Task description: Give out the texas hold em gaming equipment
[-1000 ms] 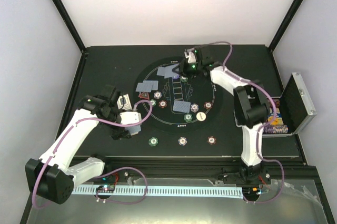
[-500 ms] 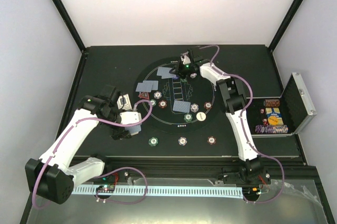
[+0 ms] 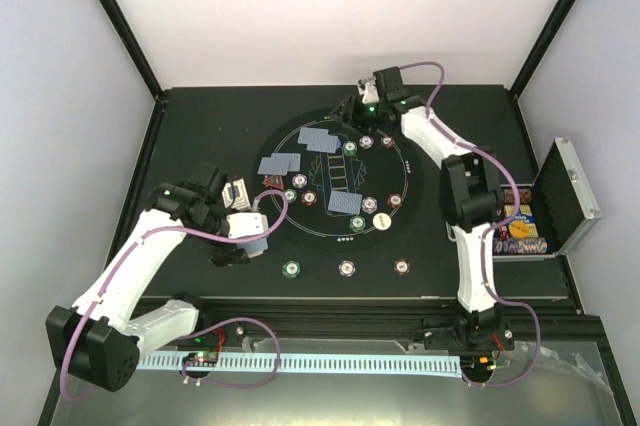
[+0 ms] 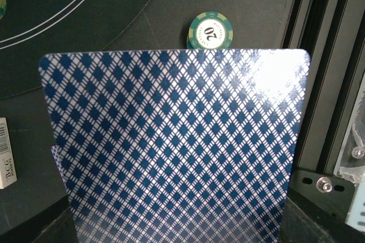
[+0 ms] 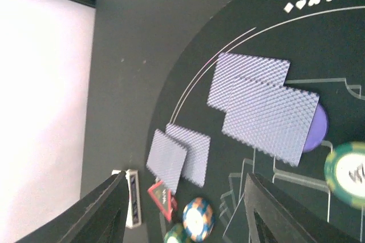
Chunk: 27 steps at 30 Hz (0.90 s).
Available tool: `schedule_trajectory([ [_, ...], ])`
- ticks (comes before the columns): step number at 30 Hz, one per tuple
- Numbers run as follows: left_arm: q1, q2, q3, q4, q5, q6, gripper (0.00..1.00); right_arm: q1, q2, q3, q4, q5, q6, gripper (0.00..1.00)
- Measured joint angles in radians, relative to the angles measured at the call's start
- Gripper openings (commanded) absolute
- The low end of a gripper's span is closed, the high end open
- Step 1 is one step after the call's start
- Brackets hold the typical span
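Playing cards (image 4: 171, 146) with a blue diamond back fill the left wrist view; my left gripper (image 3: 246, 237) holds them beside the mat's left rim, its fingers hidden behind them. A green "20" chip (image 4: 211, 31) lies just beyond. My right gripper (image 3: 360, 112) hangs over the mat's far edge, open, with nothing between its fingers (image 5: 105, 209). Below it lie two overlapping cards (image 5: 259, 109) on a purple disc (image 5: 317, 126), a second card pair (image 5: 178, 154), a red triangle (image 5: 161, 197) and a striped chip (image 5: 198, 218).
The round black mat (image 3: 395, 171) carries face-down cards in its middle (image 3: 343, 174), several chips and a white disc (image 3: 381, 221). Three chips (image 3: 346, 268) sit in a row near the front. An open silver-edged case (image 3: 562, 201) with chips stands at the right. A small card box (image 4: 5, 154) lies at the left.
My right gripper has opened and pulled back toward the mat's far edge, uncovering chips on the mat where it hovered. The left arm and its cards have stayed put.
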Motion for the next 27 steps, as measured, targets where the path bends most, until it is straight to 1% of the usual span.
schedule_trajectory([
  [4, 0.0, -0.011, 0.0, -0.006, 0.001, -0.003, 0.02, 0.007, -0.198, -0.194, 0.051, 0.002, -0.004, 0.58],
  [7, 0.0, -0.013, 0.0, -0.007, 0.002, -0.006, 0.02, 0.041, -0.364, -0.417, 0.127, -0.001, 0.007, 0.59],
  [13, 0.0, -0.012, 0.0, -0.007, 0.007, -0.009, 0.02, 0.219, -0.629, -0.882, 0.309, -0.025, 0.091, 0.63],
  [14, 0.0, -0.012, 0.0, -0.007, 0.01, -0.009, 0.02, 0.274, -0.653, -0.932, 0.338, -0.034, 0.114, 0.63],
  [16, 0.0, -0.012, 0.0, -0.007, 0.014, -0.009, 0.02, 0.34, -0.698, -1.028, 0.411, -0.043, 0.159, 0.64],
  [20, 0.0, -0.008, 0.0, -0.006, 0.021, -0.008, 0.01, 0.451, -0.74, -1.1, 0.51, -0.039, 0.235, 0.64],
  [24, 0.0, 0.001, 0.0, -0.006, 0.025, -0.009, 0.02, 0.566, -0.747, -1.097, 0.609, -0.037, 0.296, 0.64],
  [27, 0.0, 0.003, 0.0, -0.006, 0.027, -0.009, 0.02, 0.615, -0.743, -1.09, 0.652, -0.036, 0.328, 0.64],
])
